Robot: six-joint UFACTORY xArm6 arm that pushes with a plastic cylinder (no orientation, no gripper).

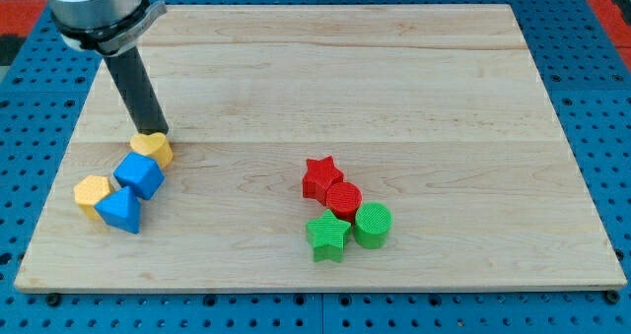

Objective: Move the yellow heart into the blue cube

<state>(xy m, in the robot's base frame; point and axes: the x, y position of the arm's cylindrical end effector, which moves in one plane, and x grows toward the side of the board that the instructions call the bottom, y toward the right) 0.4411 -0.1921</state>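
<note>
The yellow heart point(153, 149) lies at the view's left on the wooden board, touching the upper edge of the blue cube point(139, 175). My tip point(158, 133) stands right at the heart's top edge, touching or almost touching it. The rod slants up to the view's upper left.
A blue triangular block point(120, 210) and a yellow hexagon block point(93, 195) crowd the cube's lower left. At centre-right sit a red star point(321, 175), a red cylinder point(344, 200), a green star point(327, 235) and a green cylinder point(373, 225). The board's left edge point(59, 167) is near.
</note>
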